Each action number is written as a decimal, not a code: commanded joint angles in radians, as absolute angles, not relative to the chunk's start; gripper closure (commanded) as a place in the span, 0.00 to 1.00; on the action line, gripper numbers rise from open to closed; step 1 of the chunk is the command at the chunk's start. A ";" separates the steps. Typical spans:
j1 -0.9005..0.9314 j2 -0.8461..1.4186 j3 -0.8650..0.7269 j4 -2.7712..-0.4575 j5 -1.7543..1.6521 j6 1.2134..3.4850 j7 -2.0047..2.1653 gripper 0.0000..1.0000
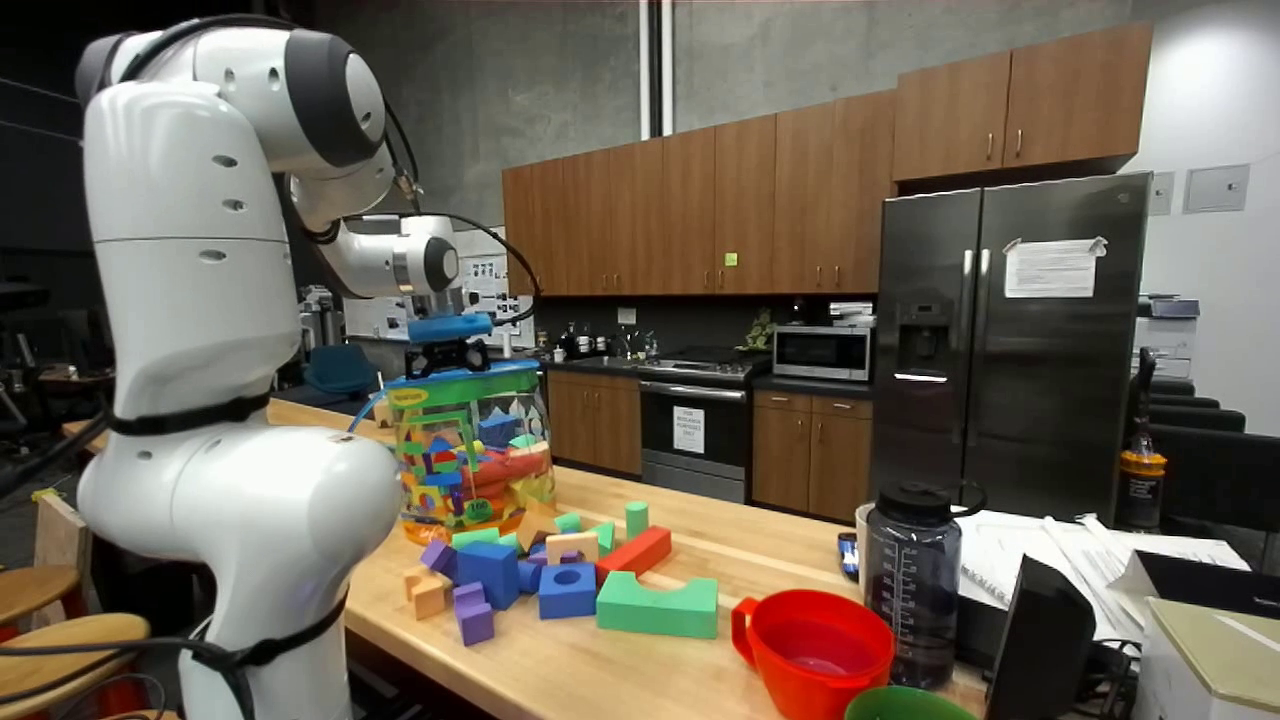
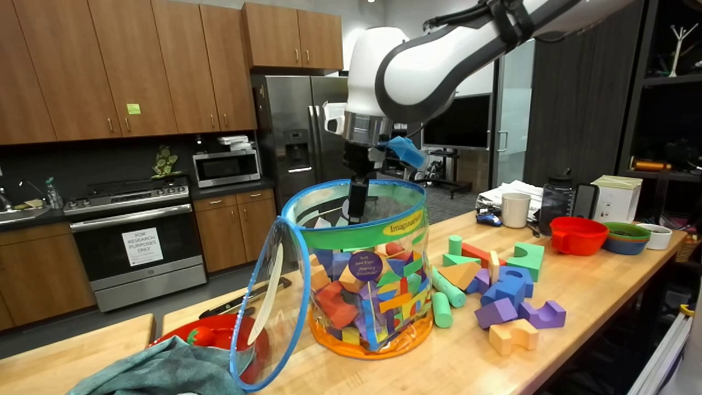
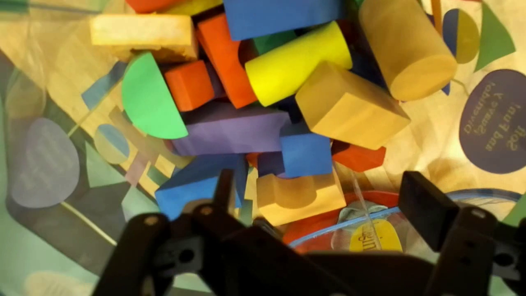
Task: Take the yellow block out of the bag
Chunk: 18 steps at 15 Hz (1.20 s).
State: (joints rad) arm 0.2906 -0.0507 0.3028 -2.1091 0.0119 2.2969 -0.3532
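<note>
The bag, tall and see-through with a green-blue top edge, stands on the table full of multicoloured blocks in both exterior views (image 1: pixel 480 385) (image 2: pixel 340 238). My gripper (image 2: pixel 357 203) reaches down through the bag's open top, above the blocks. In the wrist view my gripper (image 3: pixel 324 197) has its fingers wide apart with nothing between them. A yellow cylinder block (image 3: pixel 298 63) lies on the pile at the upper middle, ahead of the fingers and apart from them. Part of another yellow piece (image 3: pixel 197 6) shows at the top edge. In an exterior view (image 1: pixel 447 355) the fingers are hidden.
The bag's clear lid (image 2: pixel 288 312) hangs open beside a red dish (image 2: pixel 219 323) and a grey-green cloth (image 2: pixel 164 365). Several loose blocks (image 1: pixel 657 605) lie beside the bag. A red bowl (image 1: pixel 820 640) and a dark bottle (image 1: pixel 912 590) stand farther along the table.
</note>
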 commanded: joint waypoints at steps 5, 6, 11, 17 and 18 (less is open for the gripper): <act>0.302 0.011 0.301 -2.093 0.139 2.364 -0.630 0.00; 0.302 0.020 0.304 -2.088 0.152 2.369 -0.657 0.00; 0.299 0.058 0.315 -2.071 0.170 2.418 -0.746 0.00; 0.300 0.084 0.332 -2.085 0.163 2.471 -0.743 0.00; 0.300 0.085 0.336 -2.092 0.163 2.469 -0.738 0.00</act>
